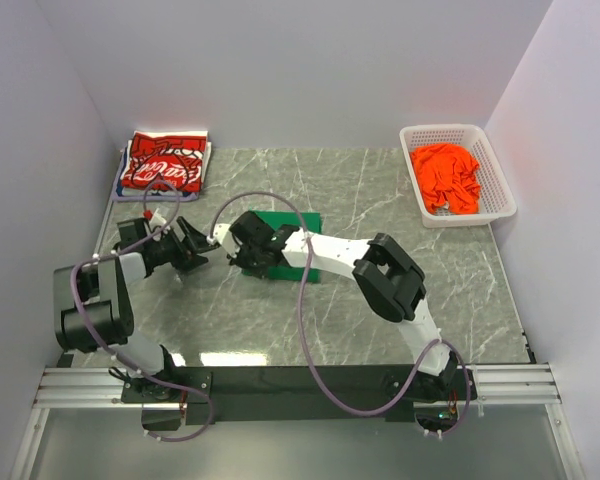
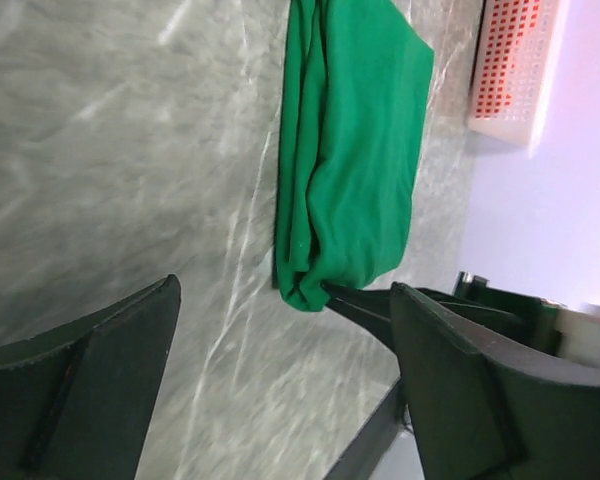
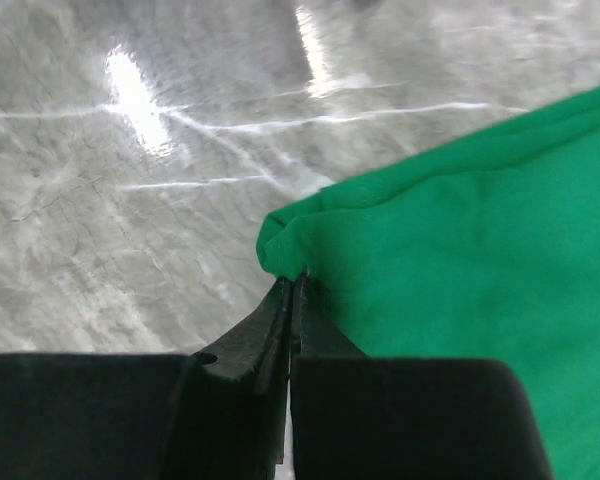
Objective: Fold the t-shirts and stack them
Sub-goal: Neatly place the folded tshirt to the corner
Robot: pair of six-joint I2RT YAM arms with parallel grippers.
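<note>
The red t-shirt (image 1: pixel 165 165) lies folded at the far left, and the left pincer (image 1: pixel 192 248) hangs spread wide just left of the folded green t-shirt (image 1: pixel 305 228) on the worktop (image 1: pixel 380 200). The right pincer (image 3: pixel 292 285) pinches only the very tip of its corner, so the cloth may slip out or the fold may fall open if it pulls. The orange t-shirt (image 1: pixel 447 178) sits crumpled in the basket (image 1: pixel 500 190), far right.

Grey marble-look bench (image 1: pixel 380 200): smooth, glossy, streaked with glare. The green t-shirt (image 3: pixel 480 250) is soft matt cloth with a fine knit. The orange t-shirt (image 1: pixel 447 177) and red t-shirt (image 1: pixel 165 165) are matt cloth, the red one printed white. The basket (image 1: pixel 500 190) is white plastic mesh. The right fingers (image 3: pixel 270 335) are black, matt, probably plastic.
</note>
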